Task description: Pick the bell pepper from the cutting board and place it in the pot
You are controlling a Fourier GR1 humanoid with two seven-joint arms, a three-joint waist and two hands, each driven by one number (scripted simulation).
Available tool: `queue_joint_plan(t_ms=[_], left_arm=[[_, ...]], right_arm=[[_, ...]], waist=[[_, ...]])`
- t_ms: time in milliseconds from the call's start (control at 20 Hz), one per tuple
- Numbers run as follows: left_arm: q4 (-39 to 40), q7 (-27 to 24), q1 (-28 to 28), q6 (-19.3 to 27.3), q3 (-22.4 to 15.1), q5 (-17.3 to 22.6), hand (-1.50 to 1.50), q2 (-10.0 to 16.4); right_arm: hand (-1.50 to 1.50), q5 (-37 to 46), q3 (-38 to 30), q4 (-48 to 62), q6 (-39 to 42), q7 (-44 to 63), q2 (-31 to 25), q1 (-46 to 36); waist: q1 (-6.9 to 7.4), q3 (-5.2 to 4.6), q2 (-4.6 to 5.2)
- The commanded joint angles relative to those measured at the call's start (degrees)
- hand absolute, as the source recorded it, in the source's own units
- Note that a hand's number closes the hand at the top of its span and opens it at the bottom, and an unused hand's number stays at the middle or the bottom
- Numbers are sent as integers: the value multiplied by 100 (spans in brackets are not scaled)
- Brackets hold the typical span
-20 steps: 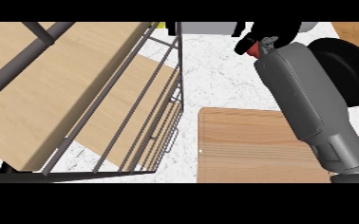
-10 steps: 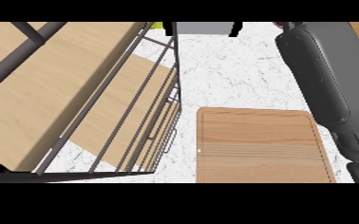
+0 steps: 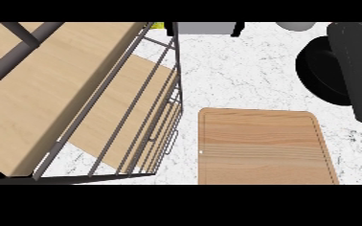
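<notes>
- Neither robot hand shows in the head view, so it cannot be told whether either is open, closed or holding something.
- Only a dark grey forearm [image 3: 348, 48] shows. It runs along the view's right edge on the robot's right side, and the robot hand at its end is hidden.
- The pot [image 3: 322, 74] is a round black shape just beside that forearm on its left, and the forearm partly covers it.
- The cutting board [image 3: 262, 146] lies flat on the white marbled tabletop [image 3: 233, 72], nearer the robot than the pot and to the forearm's lower left. Its pale wood top is in plain sight.
- The bell pepper cannot be made out anywhere, so its place cannot be told.
- A wire rack with wooden shelves [image 3: 84, 100] fills the left side, well apart from the forearm.
- At the far edge a grey object [image 3: 205, 28] is cut off by the view's top.
</notes>
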Motion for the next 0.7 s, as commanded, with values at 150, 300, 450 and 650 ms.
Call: queue_joint_plan(t_ms=[150,300,450,650], left_arm=[[-28,-179,-650,-104,139,-5,0,-76],[-433,2,-593,-291,202,91,0,136],[-317,29,-723,-24,-44,-175,0,-175],[-381,11,-644,-82,-43,-169,0,-179]], right_arm=[[150,-344,-525,589,-449,-1040,-555,156],[150,-407,-753,1255,-671,-1409,-758,28],[150,-521,-952,1893,-742,-1930,-1046,-77],[150,-580,-1161,2622,-1058,-2573,-1328,22]], waist=[[-37,22,0],[74,29,23],[106,29,58],[177,35,84]])
